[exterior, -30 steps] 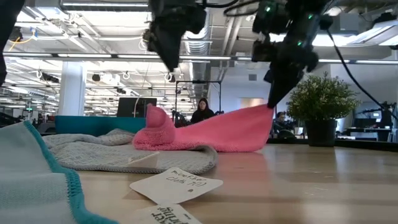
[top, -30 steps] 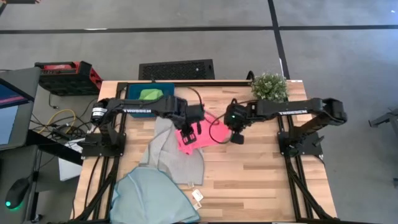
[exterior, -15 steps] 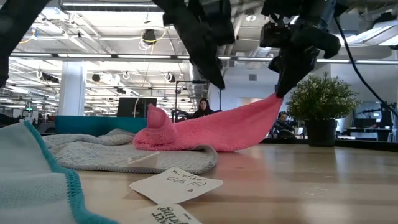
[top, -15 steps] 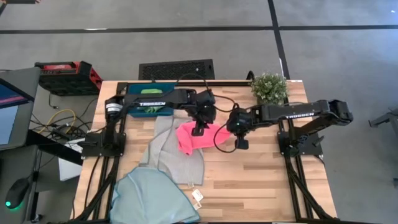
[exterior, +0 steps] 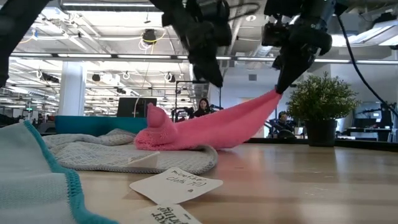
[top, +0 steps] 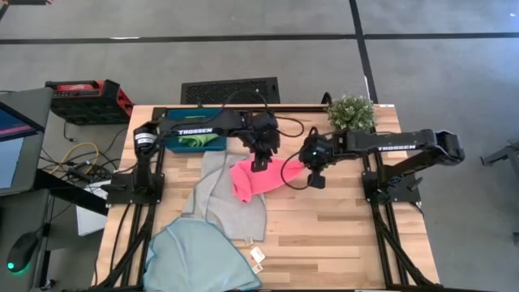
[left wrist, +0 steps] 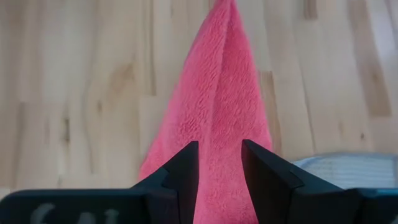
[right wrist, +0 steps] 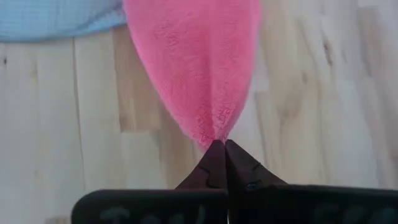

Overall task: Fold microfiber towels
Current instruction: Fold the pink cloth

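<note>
At centre frame, the right end effector [top: 313,173] is pinched tight on a corner of the pink towel [top: 258,177], lifting it off the wooden counter [top: 340,235], while the left end effector [top: 258,163] hovers partly open above the pink towel, gripping nothing. This looks like the spreading step; next the left likely needs to catch another corner. At upper left, the teal tray [top: 169,143] holds the green towel [top: 195,139].

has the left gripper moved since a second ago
Yes. In the high view the left gripper has swung toward the potted plant, from the pink towel's tray-side edge to above it.
</note>
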